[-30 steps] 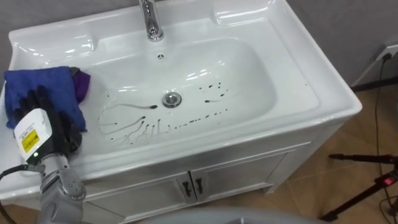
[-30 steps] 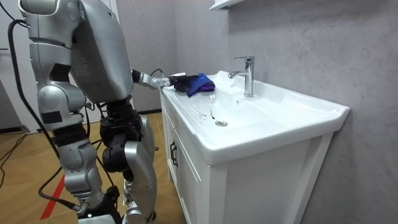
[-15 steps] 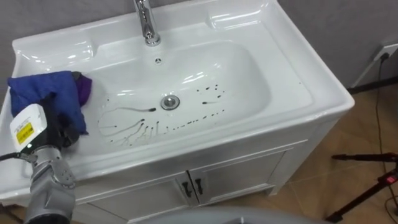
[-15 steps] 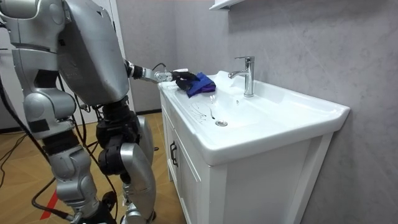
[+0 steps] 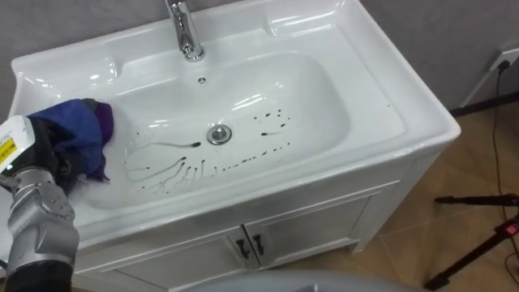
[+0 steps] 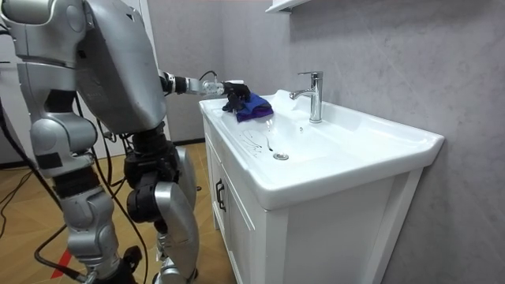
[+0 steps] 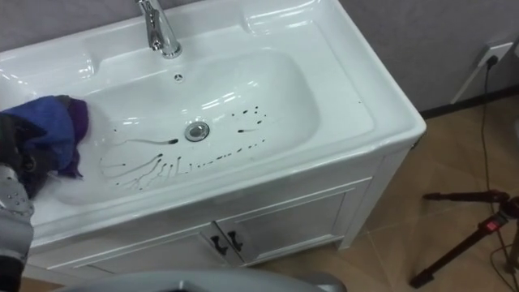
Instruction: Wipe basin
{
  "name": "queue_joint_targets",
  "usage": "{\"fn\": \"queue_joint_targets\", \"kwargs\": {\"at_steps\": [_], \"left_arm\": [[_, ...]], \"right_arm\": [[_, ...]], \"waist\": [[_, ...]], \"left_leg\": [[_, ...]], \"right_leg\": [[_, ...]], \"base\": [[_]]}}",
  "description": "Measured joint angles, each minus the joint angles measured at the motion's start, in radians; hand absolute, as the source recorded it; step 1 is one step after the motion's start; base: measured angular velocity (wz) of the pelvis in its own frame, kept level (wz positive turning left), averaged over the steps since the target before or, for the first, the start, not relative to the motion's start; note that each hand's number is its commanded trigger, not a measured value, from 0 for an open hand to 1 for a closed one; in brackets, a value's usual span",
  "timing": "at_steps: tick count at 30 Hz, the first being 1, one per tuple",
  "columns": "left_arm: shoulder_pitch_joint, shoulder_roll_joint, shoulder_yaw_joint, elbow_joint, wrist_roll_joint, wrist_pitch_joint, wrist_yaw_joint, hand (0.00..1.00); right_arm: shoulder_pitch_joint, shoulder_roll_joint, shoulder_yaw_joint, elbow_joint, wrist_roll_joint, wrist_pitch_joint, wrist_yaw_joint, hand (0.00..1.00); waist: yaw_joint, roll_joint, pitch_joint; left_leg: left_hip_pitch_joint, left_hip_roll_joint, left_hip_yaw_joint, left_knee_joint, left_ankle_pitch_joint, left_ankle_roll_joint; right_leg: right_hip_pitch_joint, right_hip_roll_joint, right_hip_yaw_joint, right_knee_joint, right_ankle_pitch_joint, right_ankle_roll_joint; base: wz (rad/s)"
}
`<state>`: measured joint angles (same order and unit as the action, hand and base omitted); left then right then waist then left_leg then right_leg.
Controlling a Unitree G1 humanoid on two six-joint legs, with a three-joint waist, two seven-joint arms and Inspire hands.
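- We count one white basin [image 5: 405, 122], set on one white cabinet [image 5: 324, 223] with two doors and two dark door handles [image 5: 250, 245] side by side at the middle.
- One chrome faucet [image 5: 185, 34] stands at the basin's back edge. Below it are one small overflow hole [image 5: 202, 79] and one round drain [image 5: 217, 134] at the bowl's bottom.
- Dark streaks [image 5: 174, 166] and dots lie over the bowl's floor, in front of the drain and to either side of it; they run together too much for us to count.
- One blue cloth [image 5: 81, 130], with a purple fold at its far corner, sits bunched on the basin's left rim and slope, well apart from the drain.
- The white-and-yellow tag [image 5: 8, 146] at the back of the hand bears print too small for us to read.
- We see one hand at work: the left hand [image 5: 53, 162], its dark fingers clenched into the cloth's near side, grasping it.
- In the room view the robot stands upright at the cabinet's front, its left arm stretched out almost level over the rim to the cloth.
- One tripod [image 5: 478, 235] stands on the wooden floor to the right, and one wall socket [image 5: 509, 58] shows above it.
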<state>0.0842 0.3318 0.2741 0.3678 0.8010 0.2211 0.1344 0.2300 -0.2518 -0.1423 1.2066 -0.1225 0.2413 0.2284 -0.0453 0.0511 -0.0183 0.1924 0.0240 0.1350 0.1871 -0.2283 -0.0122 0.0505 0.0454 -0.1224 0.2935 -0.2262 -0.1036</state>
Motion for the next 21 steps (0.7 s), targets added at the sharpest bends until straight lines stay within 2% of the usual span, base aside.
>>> {"fn": "queue_joint_targets", "kwargs": {"at_steps": [4, 15, 17, 21], "left_arm": [[0.004, 0.0, 0.002, -0.027, 0.002, 0.02, -0.03, 1.0], [-0.001, -0.003, -0.003, -0.055, 0.009, 0.019, -0.034, 1.0], [0.004, -0.01, -0.002, -0.068, 0.008, 0.019, -0.031, 1.0], [-0.001, -0.036, -0.008, -0.084, 0.015, 0.018, -0.006, 1.0]], "right_arm": [[-0.003, 0.0, 0.0, 0.0, 0.003, 0.001, -0.008, 0.0], [-0.013, 0.0, 0.022, -0.018, 0.081, -0.002, -0.053, 0.0], [-0.012, 0.0, 0.034, -0.042, 0.081, -0.002, -0.059, 0.0], [-0.015, 0.0, 0.053, -0.047, 0.09, -0.034, -0.086, 0.0]], "waist": [[0.003, -0.001, 0.0007], [0.025, -0.014, 0.0092], [0.026, -0.018, 0.0115], [0.023, -0.02, 0.0133]], "left_leg": [[0.0, 0.0, 0.0, 0.0, 0.0, 0.0], [-0.008, 0.001, 0.001, 0.005, 0.0, 0.0], [-0.011, 0.0, 0.0, 0.011, 0.0, 0.0], [-0.02, 0.0, -0.008, 0.014, 0.0, 0.0]], "right_leg": [[0.0, 0.0, 0.0, -0.001, -0.003, -0.001], [0.0, -0.003, -0.016, -0.001, -0.013, -0.006], [0.0, -0.003, -0.015, -0.001, -0.014, -0.007], [0.0, -0.008, -0.032, -0.004, -0.014, -0.008]], "base": [[0.0], [0.04], [0.0], [0.11]]}}
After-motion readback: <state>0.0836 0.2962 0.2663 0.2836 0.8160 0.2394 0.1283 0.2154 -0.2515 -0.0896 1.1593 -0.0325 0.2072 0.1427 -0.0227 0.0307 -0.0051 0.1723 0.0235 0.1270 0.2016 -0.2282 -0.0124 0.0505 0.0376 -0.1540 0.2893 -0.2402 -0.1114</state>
